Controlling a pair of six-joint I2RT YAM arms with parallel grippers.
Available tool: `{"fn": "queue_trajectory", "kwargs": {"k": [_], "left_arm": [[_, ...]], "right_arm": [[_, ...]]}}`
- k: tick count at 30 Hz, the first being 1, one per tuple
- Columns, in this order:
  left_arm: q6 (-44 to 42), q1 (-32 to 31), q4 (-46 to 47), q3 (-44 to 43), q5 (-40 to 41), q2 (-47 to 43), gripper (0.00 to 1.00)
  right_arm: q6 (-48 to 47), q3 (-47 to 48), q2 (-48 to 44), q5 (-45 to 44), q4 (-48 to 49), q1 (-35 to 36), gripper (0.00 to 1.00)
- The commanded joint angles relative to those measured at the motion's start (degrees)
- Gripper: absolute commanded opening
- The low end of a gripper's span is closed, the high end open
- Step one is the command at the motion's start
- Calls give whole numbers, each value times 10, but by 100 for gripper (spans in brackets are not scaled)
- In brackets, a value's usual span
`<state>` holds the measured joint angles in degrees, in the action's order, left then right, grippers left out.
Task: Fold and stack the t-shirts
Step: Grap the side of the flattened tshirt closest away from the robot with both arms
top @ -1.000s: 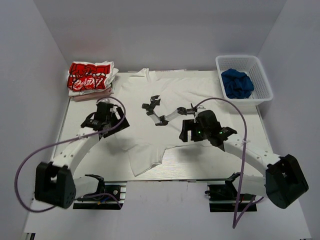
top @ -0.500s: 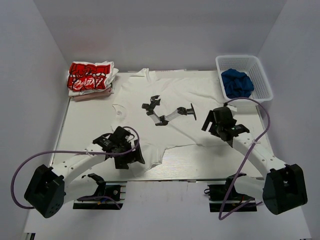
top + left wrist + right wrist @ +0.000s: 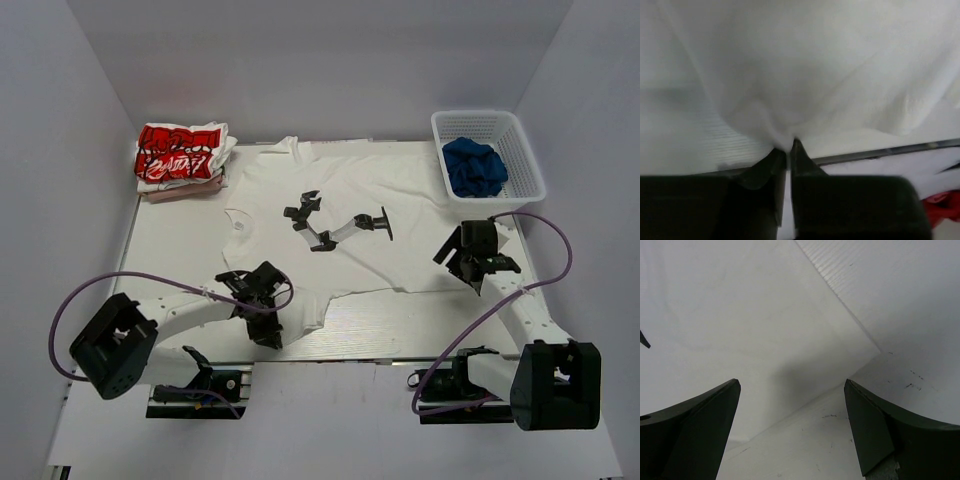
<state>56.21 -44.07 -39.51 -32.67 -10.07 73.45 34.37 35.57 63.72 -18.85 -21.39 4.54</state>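
- Printed t-shirt (image 3: pixel 180 160): folded, red-and-black graphic up, lying on a pale folded layer at the far-left corner of the table (image 3: pixel 170 250).
- White t-shirt (image 3: pixel 350 180): spread flat across the middle of the table, collar at the left, hem at the right. The near-left sleeve is rumpled. A dark jointed shape sits at its middle; cannot tell whether it is print or object.
- Left wrist view only: the cloth (image 3: pixel 815 65) gathers into puckers that run down to the fingertips.
- Right wrist view only: a straight shirt edge (image 3: pixel 740 315) runs diagonally, with ribbed table surface (image 3: pixel 900 290) beyond it.
- Left gripper (image 3: pixel 268 325): arm low, reaching in along the near edge. Jaws together, pinching the white sleeve (image 3: pixel 788 150).
- Right gripper (image 3: pixel 478 262): arm stretched forward at the shirt's right edge, fingers wide apart (image 3: pixel 791 385), holding nothing.
- Far right: white basket (image 3: pixel 520 150) with blue cloth (image 3: pixel 473 168) inside.
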Motion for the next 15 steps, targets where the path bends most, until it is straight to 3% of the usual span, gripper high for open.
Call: {"fn": "queue_trajectory", "kwargs": {"k": [1,2,6,10,15], "left_arm": [[1,-2,-3,-3,103,45,14],[1,-2,-13,-13,111,55,0],[1,-2,-74,-51,143,64,0],[15,-2,-148,-62,143,12,0],[41,-2,-245,-62,148,-32,0]], "right_arm": [[2,-11,-18,8,5,-13,90],[1,-12,-18,12,6,-20,90],[2,-11,-5,20,3,-39,90],[5,-28,1,39,6,-62,90],[3,-59,7,68,24,-79,81]]}}
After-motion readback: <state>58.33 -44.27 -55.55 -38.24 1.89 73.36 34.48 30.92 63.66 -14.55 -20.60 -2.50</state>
